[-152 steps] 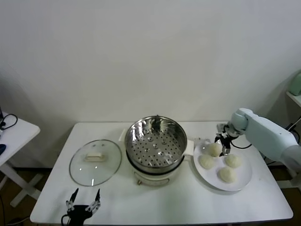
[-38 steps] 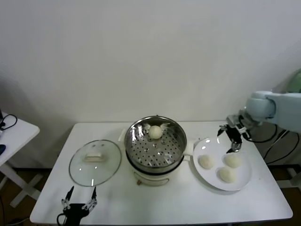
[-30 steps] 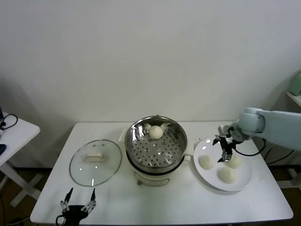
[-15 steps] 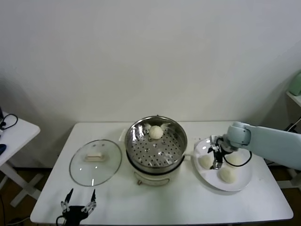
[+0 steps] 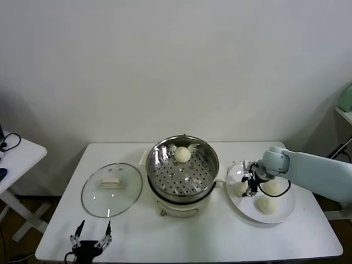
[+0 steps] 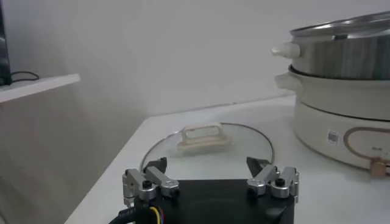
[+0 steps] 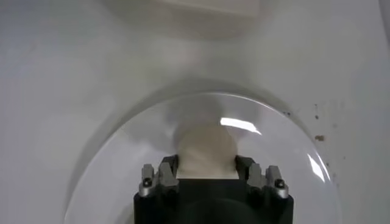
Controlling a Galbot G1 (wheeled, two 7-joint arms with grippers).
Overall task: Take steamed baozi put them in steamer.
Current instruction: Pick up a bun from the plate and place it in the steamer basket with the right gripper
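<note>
Cream-white smooth round baozi (image 7: 206,151)

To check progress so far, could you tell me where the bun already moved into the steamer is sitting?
In the head view, the bun lies at the far side of the steamer, near its back wall, alone on the perforated floor.

Readable text: none in any view.
Pot base (image 6: 341,125): a small square sticker (image 6: 332,137) at about 7 o'clock on its front wall; its print is too small to read.
Pot base, control marking (image 6: 365,149): a thin rounded outline around the knob (image 6: 379,165), at about 7 o'clock on the front; no letters or numbers can be made out.
Glass lid (image 5: 111,188): no label seen.
Plate (image 5: 280,213): no marking seen.
</note>
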